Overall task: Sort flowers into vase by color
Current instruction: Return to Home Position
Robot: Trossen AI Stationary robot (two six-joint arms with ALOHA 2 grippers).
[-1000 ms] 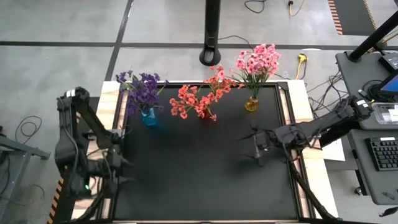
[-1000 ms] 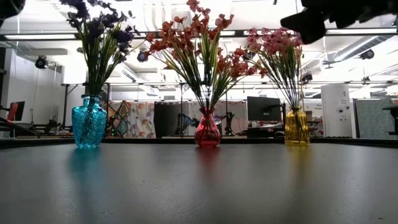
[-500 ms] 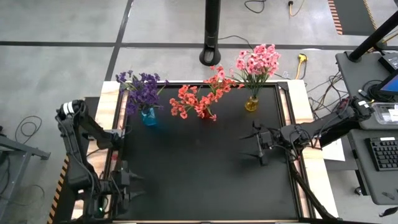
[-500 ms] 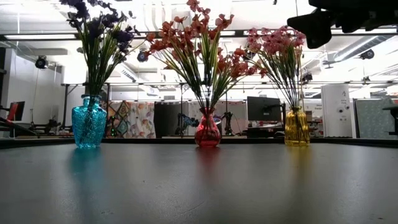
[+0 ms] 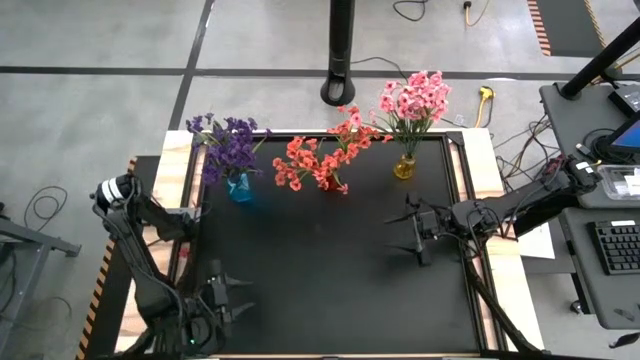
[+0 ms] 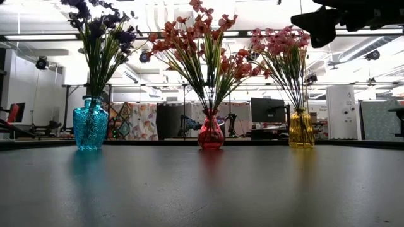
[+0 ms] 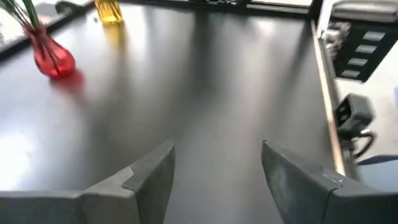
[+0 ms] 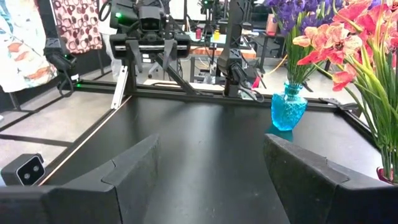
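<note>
Three vases stand in a row along the table's far edge. A blue vase (image 5: 239, 187) holds the purple flowers (image 5: 228, 143), a red vase (image 6: 210, 133) holds the coral-red flowers (image 5: 322, 157), and a yellow vase (image 5: 404, 167) holds the pink flowers (image 5: 413, 98). All stems stand in the vases' necks. My left gripper (image 5: 236, 295) hangs open over the near left corner. My right gripper (image 5: 408, 232) is open above the table's right part, nearer than the yellow vase. Neither holds anything.
The black table top (image 5: 330, 270) lies bare between the vases and the near edge. Wooden side rails (image 5: 466, 190) border it. A dark post (image 5: 340, 50) stands beyond the far edge. A desk with a keyboard (image 5: 618, 245) sits to the right.
My left arm has drawn back toward the table's near edge, its gripper moving from the left edge to the near left corner. My right gripper has shifted slightly toward the right edge. The vases and flowers have stayed still.
</note>
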